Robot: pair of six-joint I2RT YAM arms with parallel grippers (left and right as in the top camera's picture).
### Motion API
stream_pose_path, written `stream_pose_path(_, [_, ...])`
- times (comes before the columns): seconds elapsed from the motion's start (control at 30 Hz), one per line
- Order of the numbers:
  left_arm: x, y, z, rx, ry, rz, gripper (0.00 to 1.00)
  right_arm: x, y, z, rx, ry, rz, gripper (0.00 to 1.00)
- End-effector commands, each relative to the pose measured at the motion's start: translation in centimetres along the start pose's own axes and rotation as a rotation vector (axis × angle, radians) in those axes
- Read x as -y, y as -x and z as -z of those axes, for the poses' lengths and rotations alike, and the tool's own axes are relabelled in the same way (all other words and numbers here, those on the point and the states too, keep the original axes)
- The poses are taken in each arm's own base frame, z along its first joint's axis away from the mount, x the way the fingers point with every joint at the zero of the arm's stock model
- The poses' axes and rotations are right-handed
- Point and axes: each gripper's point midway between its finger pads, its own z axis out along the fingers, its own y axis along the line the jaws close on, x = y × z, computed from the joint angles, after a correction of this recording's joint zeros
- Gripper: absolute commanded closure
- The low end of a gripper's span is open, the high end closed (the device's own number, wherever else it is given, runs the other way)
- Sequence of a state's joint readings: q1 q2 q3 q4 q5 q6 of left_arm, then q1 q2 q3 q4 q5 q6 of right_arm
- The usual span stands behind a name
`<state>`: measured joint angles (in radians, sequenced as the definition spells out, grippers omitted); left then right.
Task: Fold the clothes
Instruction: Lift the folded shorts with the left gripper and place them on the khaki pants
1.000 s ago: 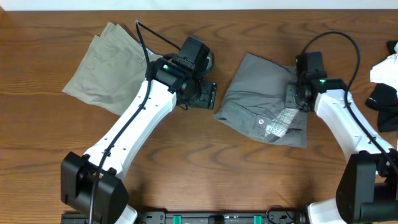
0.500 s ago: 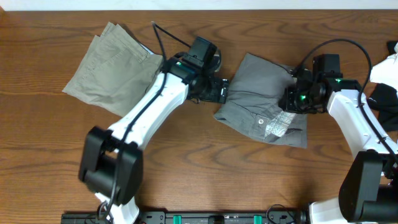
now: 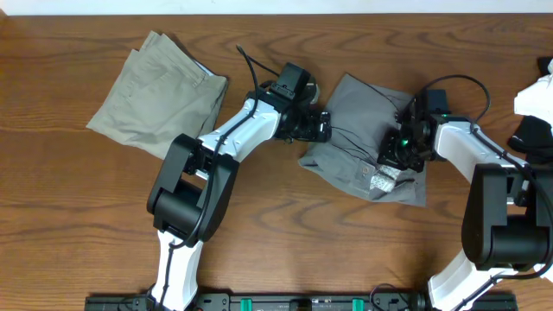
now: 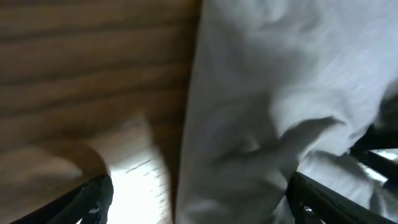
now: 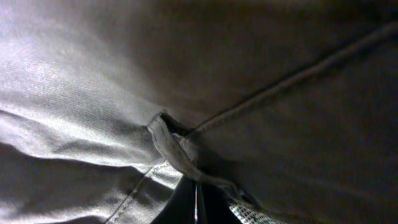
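The grey shorts (image 3: 350, 142) lie bunched right of centre in the overhead frame, and with the left gripper (image 3: 318, 126) spread open over their left edge and the right gripper (image 3: 390, 161) seemingly closed mid-cloth, an uneven pull could drag them rather than fold.

Grey shorts (image 3: 354, 138): woven cloth, matt, fine twill weave, creased, with raised stitched seams.
Pocket lining (image 3: 386, 180), at the shorts' 5 o'clock: white, thin, mesh-like fabric.
Khaki garment (image 3: 155, 95), at the table's 10 o'clock: matt cloth, softly wrinkled.
Table (image 3: 285, 242): brown grained wood, smooth, with a slight sheen.
Arm shells (image 3: 232, 131): white plastic, smooth, glossy.
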<state>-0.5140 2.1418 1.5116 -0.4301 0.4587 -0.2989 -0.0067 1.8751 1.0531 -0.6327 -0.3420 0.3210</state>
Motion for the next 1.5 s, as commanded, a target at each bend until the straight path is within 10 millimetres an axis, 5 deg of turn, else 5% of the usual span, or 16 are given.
stream_pose_path(0.0, [2.1,-0.1,-0.6,-0.019,-0.141,0.001,0.09,4.6,-3.9,-4.5,-0.148,-0.169,-0.09,0.95])
stream_pose_path(0.17, [4.2,0.4,-1.1,-0.011,-0.279,-0.037,0.09,5.4,-3.8,-4.3,-0.139,-0.215,-0.071,0.95])
stream_pose_path(0.33, [4.1,-0.3,-2.9,-0.042,-0.32,-0.02,0.13,5.4,-3.7,-4.3,-0.139,-0.215,-0.063,0.94])
stream_pose_path(0.47, [3.7,-1.9,-4.9,-0.108,-0.352,0.009,0.33,5.3,-3.5,-4.3,-0.131,-0.211,-0.051,0.93])
stream_pose_path(0.53, [3.8,-2.4,-5.3,-0.127,-0.367,0.016,0.5,5.0,-3.3,-4.0,-0.124,-0.198,-0.029,0.95])
stream_pose_path(0.7, [4.8,-1.7,-4.2,-0.106,-0.392,-0.04,0.9,3.7,-2.2,-1.7,-0.054,-0.174,0.014,0.95])
stream_pose_path(0.77, [5.3,-1.3,-3.3,-0.096,-0.397,-0.051,0.94,2.9,-1.6,0.0,-0.003,-0.158,0.029,0.95])
stream_pose_path(0.97, [8.0,0.4,2.6,-0.021,-0.44,-0.13,0.94,-0.1,0.0,7.3,0.204,-0.093,0.079,0.93])
stream_pose_path(1.17, [8.0,3.8,13.1,0.179,-0.428,-0.256,0.94,-1.9,0.4,14.5,0.421,-0.027,0.1,0.83])
stream_pose_path(1.33, [2.3,6.3,19.9,0.339,-0.313,-0.265,0.94,-2.8,-0.3,17.5,0.507,0.002,0.125,0.82])
stream_pose_path(1.47, [-4.8,7.1,22.5,0.384,-0.229,-0.167,0.94,-3.0,-0.7,18.3,0.523,0.008,0.13,0.83])
